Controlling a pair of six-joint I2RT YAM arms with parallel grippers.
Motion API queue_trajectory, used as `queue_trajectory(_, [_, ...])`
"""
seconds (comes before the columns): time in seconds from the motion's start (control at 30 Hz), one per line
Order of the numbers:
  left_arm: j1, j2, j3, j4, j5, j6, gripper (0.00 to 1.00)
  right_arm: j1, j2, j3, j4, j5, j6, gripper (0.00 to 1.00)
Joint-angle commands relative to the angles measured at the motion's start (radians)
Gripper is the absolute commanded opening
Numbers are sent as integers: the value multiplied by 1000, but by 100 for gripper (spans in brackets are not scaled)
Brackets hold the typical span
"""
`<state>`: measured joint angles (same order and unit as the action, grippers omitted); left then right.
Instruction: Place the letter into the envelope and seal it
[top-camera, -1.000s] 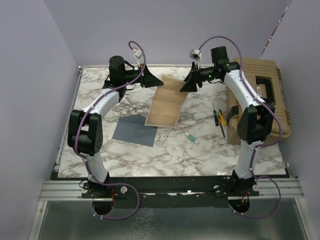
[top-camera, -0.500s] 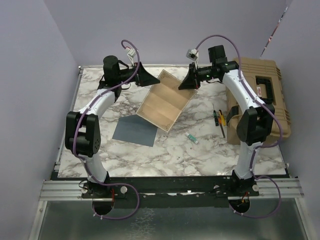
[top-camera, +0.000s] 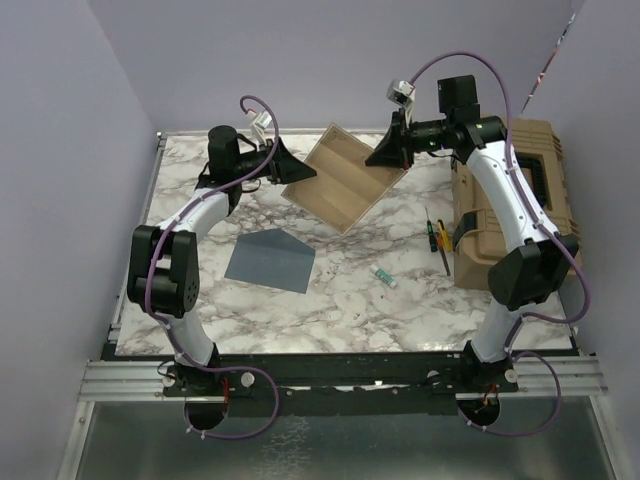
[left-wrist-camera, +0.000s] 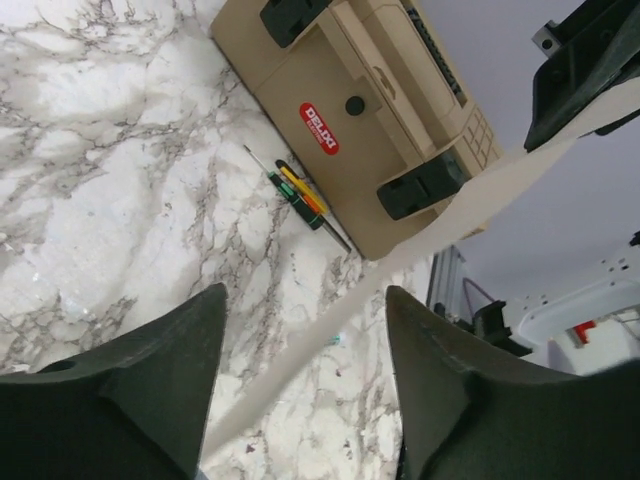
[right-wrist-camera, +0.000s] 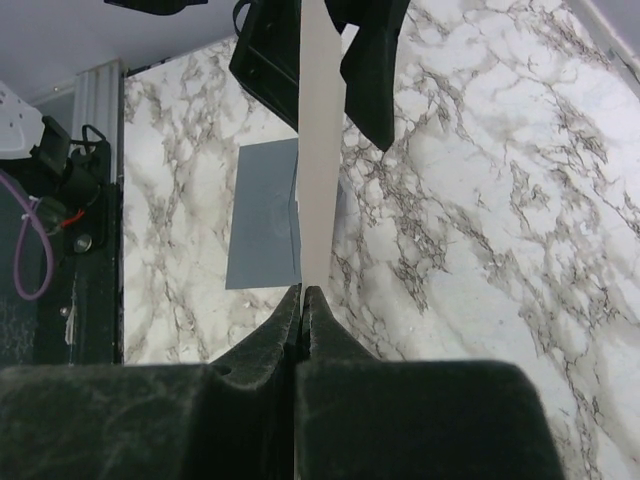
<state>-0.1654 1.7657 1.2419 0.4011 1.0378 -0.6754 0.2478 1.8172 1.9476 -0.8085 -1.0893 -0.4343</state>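
The letter (top-camera: 345, 188) is edge-on in the right wrist view (just a pale strip, print unreadable), one edge buried in the right jaws, pinched tight. Left jaws have let go, gaping wide. It's up higher now; envelope (top-camera: 270, 260) hasn't budged on the table (top-camera: 340, 295).

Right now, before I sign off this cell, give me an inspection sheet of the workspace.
Surface: marble tabletop, no spills seen.
Job's things: letter held tilted above the tabletop; envelope flat on it.
Clutter: tan toolbox at right; screwdrivers and small tube beside it.
Grippers: right gripper shut on the letter's edge; left gripper open, letter's edge between its fingers.
Cables: purple cables looped over both arms.
Surroundings: lavender walls; metal rail at near edge.
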Motion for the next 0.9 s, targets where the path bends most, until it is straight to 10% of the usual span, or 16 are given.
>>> queue_trajectory(0.0, [-13,7,31,7,10,33,53,-1,-29,10,-25,16,26,0])
queue_trajectory(0.23, [-16,-7,2,8,87,31,1,-1,-68,-24,41,78,80,0])
queue_trajectory(0.57, [-28,-12,32,7,-169,-150,0,1,-106,-108,74,-81,165,2])
queue_trajectory(0.87, [-68,10,67,76,-245,-326,0,67,-78,-186,48,-120,195,46])
